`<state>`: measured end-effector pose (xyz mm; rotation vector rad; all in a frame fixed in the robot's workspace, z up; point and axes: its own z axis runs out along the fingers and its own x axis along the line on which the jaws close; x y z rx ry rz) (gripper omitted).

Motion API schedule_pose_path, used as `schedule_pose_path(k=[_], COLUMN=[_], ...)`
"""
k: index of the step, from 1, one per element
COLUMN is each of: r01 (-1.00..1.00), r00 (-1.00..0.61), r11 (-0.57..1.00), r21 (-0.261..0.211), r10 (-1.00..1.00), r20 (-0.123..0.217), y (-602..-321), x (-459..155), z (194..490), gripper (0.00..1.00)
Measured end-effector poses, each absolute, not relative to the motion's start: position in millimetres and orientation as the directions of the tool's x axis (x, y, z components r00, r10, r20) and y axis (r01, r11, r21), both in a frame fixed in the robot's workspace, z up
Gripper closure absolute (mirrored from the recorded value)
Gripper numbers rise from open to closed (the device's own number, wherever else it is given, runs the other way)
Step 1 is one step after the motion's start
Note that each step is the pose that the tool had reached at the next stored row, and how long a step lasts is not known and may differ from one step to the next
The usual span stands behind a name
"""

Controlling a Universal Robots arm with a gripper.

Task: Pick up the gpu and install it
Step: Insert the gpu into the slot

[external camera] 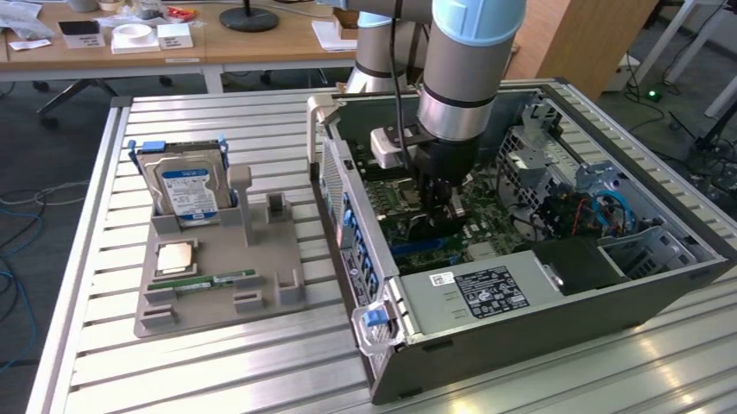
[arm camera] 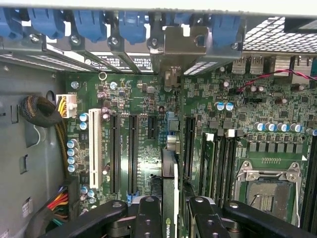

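My gripper [external camera: 441,216] reaches down into the open computer case [external camera: 645,293], over the green motherboard [arm camera: 143,104]. It is shut on the gpu [arm camera: 169,191], a thin dark card seen edge-on between the two black fingers [arm camera: 148,218]. The card's silvery metal bracket [arm camera: 181,47] stands against the case's rear slot openings, beside the blue latches [arm camera: 89,25]. In the exterior view the gpu [external camera: 417,231] shows as a dark plate just under the fingers, low over the board's slots. Whether its edge sits in a slot is hidden.
Black expansion slots [arm camera: 132,148] and a white slot [arm camera: 94,148] lie beside the card; an empty CPU socket [arm camera: 267,193] and cable bundles [arm camera: 44,111] flank them. The power supply [external camera: 484,289] lies at the case's rear end. A grey fixture [external camera: 219,276] outside holds a hard drive [external camera: 190,190], a memory stick [external camera: 202,280] and a processor [external camera: 175,257].
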<state>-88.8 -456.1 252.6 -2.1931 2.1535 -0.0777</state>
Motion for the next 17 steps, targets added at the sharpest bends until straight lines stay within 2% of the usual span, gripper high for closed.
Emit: schedule_pose_path(k=[17], r01=[-0.996], r00=[0.019], r11=[-0.018], r21=[-0.091], r10=[-1.000], r20=[-0.011], y=[-456.1], x=[-90.3], z=[251.3], gripper=[0.74])
